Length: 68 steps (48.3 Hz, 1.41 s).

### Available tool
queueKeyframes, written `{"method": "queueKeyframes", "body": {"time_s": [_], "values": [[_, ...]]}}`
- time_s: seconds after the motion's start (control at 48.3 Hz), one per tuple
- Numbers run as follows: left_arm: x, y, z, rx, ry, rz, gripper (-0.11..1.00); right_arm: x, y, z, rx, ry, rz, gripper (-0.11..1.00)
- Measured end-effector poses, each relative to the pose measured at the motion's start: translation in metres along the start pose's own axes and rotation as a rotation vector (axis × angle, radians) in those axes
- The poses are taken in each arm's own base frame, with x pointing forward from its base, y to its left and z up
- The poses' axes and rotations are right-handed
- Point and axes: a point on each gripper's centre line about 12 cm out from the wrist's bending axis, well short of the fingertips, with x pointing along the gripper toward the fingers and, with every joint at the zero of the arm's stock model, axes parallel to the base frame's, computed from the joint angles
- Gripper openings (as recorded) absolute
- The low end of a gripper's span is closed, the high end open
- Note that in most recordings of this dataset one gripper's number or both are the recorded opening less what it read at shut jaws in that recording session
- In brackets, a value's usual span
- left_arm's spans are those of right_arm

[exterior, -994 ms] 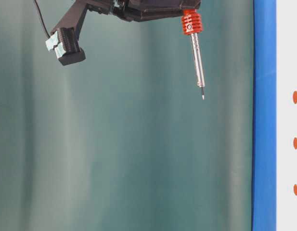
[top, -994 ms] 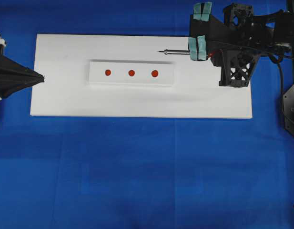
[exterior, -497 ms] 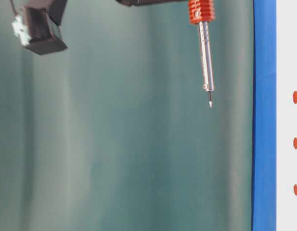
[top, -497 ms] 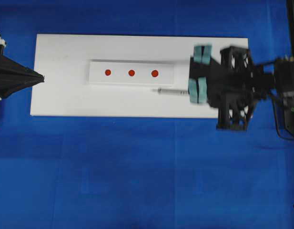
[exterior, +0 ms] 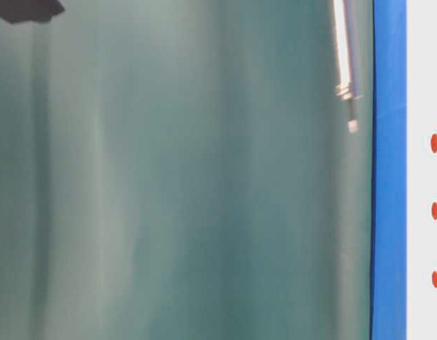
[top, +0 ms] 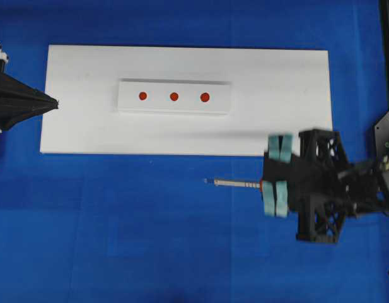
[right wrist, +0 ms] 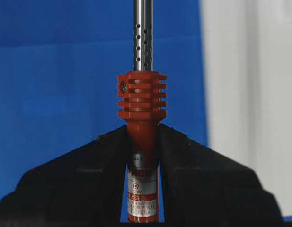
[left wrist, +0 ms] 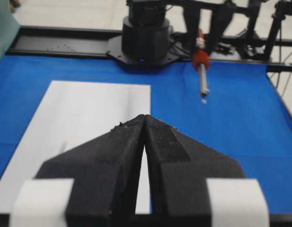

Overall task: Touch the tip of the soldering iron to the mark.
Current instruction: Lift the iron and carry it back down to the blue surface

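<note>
Lower right of the overhead frame: the right gripper (top: 268, 185) pinches the orange-red handle of the slim silver-shafted soldering iron (top: 235, 184), whose tip points left over the blue cloth (top: 150, 233), below the white rectangular board (top: 276, 82). At left edge, the left gripper (top: 55, 102) is pressed together.

The left arm's black wedge-shaped gripper (left wrist: 144, 124) fills the lower part of the view, at six o'clock. Its two jaws meet at the tips, with only a thin slit lower down, and nothing is between them. Behind it lies the flat white rectangular board (left wrist: 89, 106) on the blue table cloth (left wrist: 231, 118). At about one o'clock the soldering iron with orange-red handle and thin silver shaft (left wrist: 201, 71) hangs tip down above the cloth, apart from the board. At twelve o'clock stands the black round base of the other arm (left wrist: 146, 38).
</note>
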Motion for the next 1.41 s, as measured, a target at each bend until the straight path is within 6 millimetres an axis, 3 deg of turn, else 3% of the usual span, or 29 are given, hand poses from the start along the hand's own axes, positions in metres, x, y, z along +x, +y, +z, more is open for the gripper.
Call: {"method": "queueKeyframes", "body": {"time_s": [0.186, 0.393, 0.828, 1.077, 1.242, 1.408], "values": [[0.000, 0.000, 0.000, 0.001, -0.002, 0.000, 0.02, 0.007, 0.008, -0.001, -0.019, 0.008, -0.006, 0.06], [0.000, 0.000, 0.000, 0.001, -0.002, 0.000, 0.02, 0.013, 0.013, 0.014, -0.039, -0.022, -0.022, 0.06], [0.000, 0.000, 0.000, 0.000, -0.002, 0.000, 0.02, 0.047, 0.032, 0.085, -0.161, -0.098, -0.009, 0.06], [0.000, 0.000, 0.000, 0.001, -0.001, -0.002, 0.02, 0.064, 0.033, 0.127, -0.170, -0.131, -0.021, 0.06], [0.000, 0.000, 0.001, 0.000, -0.003, -0.001, 0.02, 0.071, 0.035, 0.141, -0.175, -0.154, -0.014, 0.06], [0.000, 0.000, 0.001, -0.002, -0.003, -0.002, 0.02, 0.072, 0.041, 0.142, -0.181, -0.166, 0.000, 0.06]]}}
